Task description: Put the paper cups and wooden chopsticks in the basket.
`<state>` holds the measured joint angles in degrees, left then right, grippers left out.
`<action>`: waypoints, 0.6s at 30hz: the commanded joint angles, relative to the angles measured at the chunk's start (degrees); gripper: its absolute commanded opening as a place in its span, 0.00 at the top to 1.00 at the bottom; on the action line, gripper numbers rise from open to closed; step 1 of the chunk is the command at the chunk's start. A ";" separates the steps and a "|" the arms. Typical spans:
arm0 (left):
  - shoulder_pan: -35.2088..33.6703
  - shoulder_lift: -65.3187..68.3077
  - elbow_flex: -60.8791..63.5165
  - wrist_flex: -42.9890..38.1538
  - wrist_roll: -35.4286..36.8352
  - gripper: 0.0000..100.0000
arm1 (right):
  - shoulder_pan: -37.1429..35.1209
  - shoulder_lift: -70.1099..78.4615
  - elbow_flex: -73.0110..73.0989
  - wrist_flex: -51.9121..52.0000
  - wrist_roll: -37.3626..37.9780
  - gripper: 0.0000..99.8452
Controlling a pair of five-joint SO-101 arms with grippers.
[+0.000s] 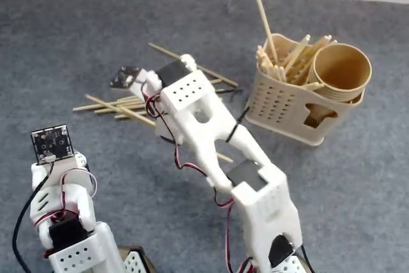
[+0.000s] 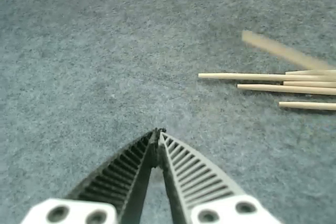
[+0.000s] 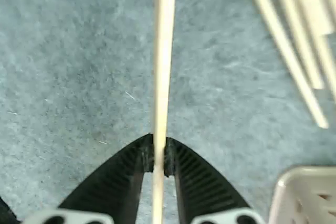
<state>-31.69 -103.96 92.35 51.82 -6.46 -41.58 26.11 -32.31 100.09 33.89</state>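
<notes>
The cream slotted basket [image 1: 281, 103] stands at the right and holds stacked paper cups [image 1: 342, 71] and a bunch of wooden chopsticks [image 1: 289, 61]. Several loose chopsticks [image 1: 112, 105] lie in a fan on the grey cloth left of centre. My right gripper [image 3: 159, 153] is shut on one chopstick [image 3: 163, 51], which runs straight out past its tips just above the cloth. In the high view the right arm [image 1: 192, 103] covers that gripper. My left gripper [image 2: 158, 132] is shut on nothing, low at the near left, with loose chopsticks [image 2: 273, 82] lying off to its side.
Another chopstick [image 1: 192, 63] lies slanted behind the right arm. A corner of the basket [image 3: 304, 192] and more loose chopsticks [image 3: 294, 35] are close to the right gripper. The left arm [image 1: 64, 190] stands at the near left edge. Bare grey cloth [image 1: 77, 36] spreads around.
</notes>
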 commanded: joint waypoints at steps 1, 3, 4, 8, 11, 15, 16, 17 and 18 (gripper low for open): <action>0.84 -0.13 -0.31 -1.14 -0.35 0.99 | 1.45 -9.89 1.27 0.75 0.35 1.00; 0.84 -0.13 -0.31 -1.14 -0.35 0.99 | 1.36 -14.46 4.70 0.48 0.35 1.00; 0.84 -0.13 -0.31 -1.14 -0.35 0.99 | 1.27 -16.92 6.37 0.40 0.35 1.00; 2.07 -0.13 -0.31 -1.14 -0.35 0.99 | 1.36 -28.18 11.30 -1.27 -0.09 1.00; 2.33 -0.13 -0.22 -1.14 -0.35 0.99 | 1.54 -36.44 14.64 -4.53 -3.87 1.00; 2.33 -0.13 -0.22 -1.14 -0.35 0.99 | 1.54 -45.76 19.47 -8.75 -7.21 1.00; 2.33 -0.13 -0.22 -1.14 -0.35 0.99 | 1.54 -47.69 20.53 -10.07 -8.26 1.00; 2.33 -0.13 -0.22 -1.05 -0.35 0.99 | 1.71 -49.54 21.49 -11.56 -9.41 1.00; 2.33 -0.13 -0.22 -1.05 -0.35 0.99 | 2.51 -51.21 22.37 -13.05 -10.99 1.00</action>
<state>-30.29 -103.96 92.35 51.82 -6.46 -41.05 -18.11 -11.03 91.38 26.15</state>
